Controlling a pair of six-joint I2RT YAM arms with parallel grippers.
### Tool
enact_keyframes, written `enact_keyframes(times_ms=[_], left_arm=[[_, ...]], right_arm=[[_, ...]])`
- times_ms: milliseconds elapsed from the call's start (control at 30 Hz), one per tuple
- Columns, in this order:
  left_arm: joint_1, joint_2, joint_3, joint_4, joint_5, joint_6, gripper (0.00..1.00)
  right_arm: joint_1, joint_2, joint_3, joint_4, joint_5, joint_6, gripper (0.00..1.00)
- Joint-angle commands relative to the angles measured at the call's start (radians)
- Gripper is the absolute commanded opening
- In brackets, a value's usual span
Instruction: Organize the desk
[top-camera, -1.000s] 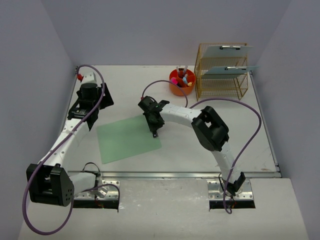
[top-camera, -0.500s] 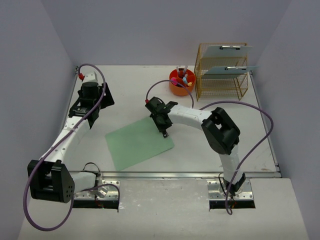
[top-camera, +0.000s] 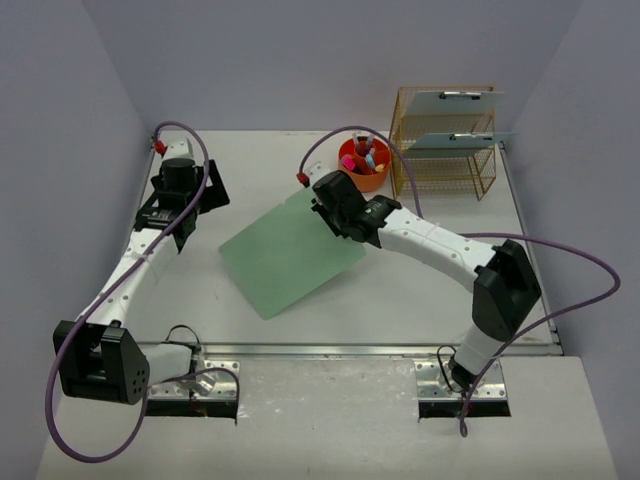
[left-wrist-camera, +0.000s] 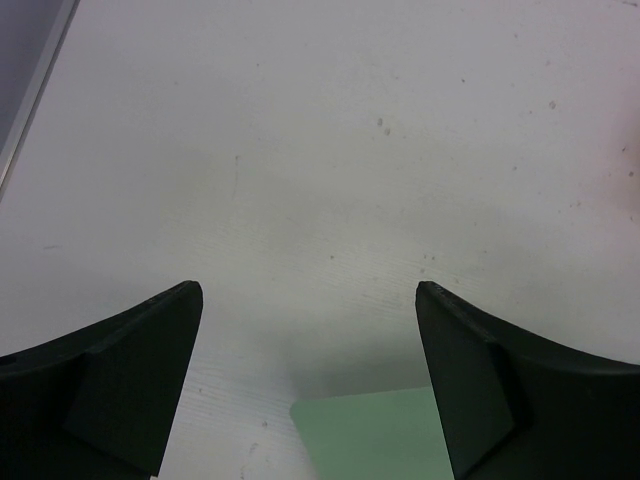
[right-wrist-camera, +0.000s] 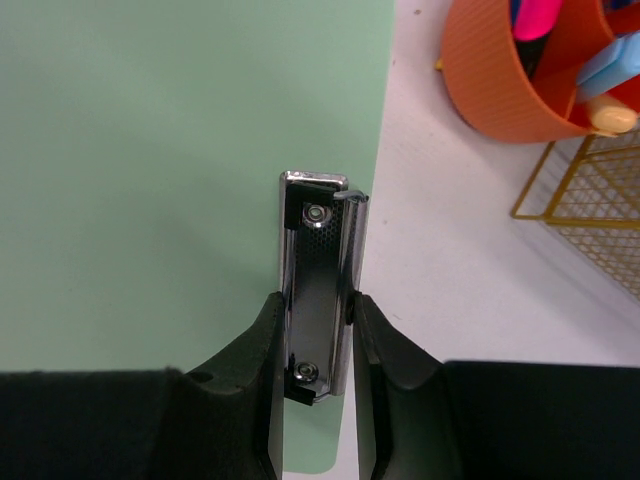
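While the right gripper (top-camera: 335, 205) clenches on the metal clip (right-wrist-camera: 318, 260) of one green clipboard (top-camera: 285, 255), its two fingers press that clip from either side, as the right wrist view shows close up. The board sits at an angle near the middle of the desk (top-camera: 420, 290), clip end towards the back. From where I stand I cannot tell whether it lies fully flat.

The desk itself is the one white top under both arms, with lavender walls on three sides and a metal rail along its near edge.

At the back right stands a single gold wire rack (top-camera: 443, 165). It holds two pale blue clipboards, one on the top tier (top-camera: 455, 100) and one on the tier below (top-camera: 455, 140). That makes three clipboards altogether. Just beside the rack, on its left, is one orange cup (top-camera: 352, 180) with several markers standing in it; I cannot count them surely.

Over at the far left, the left gripper (left-wrist-camera: 310, 300) hangs released, its two fingers spread wide with nothing between them. Only bare desk and one corner of the green board show beneath it.
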Motion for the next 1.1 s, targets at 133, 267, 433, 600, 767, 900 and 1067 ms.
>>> enact_keyframes(times_ms=[133, 267, 433, 600, 767, 900, 1067], left_arm=[[0.013, -0.010, 0.077, -0.021, 0.084, 0.027, 1.00], [0.013, -0.015, 0.091, -0.039, 0.111, 0.022, 1.00], [0.013, -0.028, 0.094, -0.047, 0.123, 0.025, 1.00], [0.013, -0.030, 0.109, -0.070, 0.122, 0.036, 1.00], [0.013, -0.030, 0.125, -0.081, 0.130, 0.036, 1.00], [0.011, -0.030, 0.139, -0.086, 0.141, 0.033, 1.00], [0.003, -0.030, 0.142, -0.082, 0.146, 0.032, 1.00]], right_arm=[[0.000, -0.235, -0.138, 0.206, 0.062, -0.209, 0.00], [0.001, -0.334, -0.221, 0.299, 0.060, -0.315, 0.00], [0.002, -0.440, -0.291, 0.416, 0.050, -0.431, 0.00], [0.002, -0.553, -0.383, 0.556, 0.012, -0.619, 0.00], [-0.001, -0.669, -0.510, 0.734, -0.053, -0.846, 0.00], [-0.006, -0.756, -0.562, 0.756, -0.086, -0.957, 0.00], [-0.019, -0.812, -0.593, 0.764, -0.150, -1.107, 0.00]])
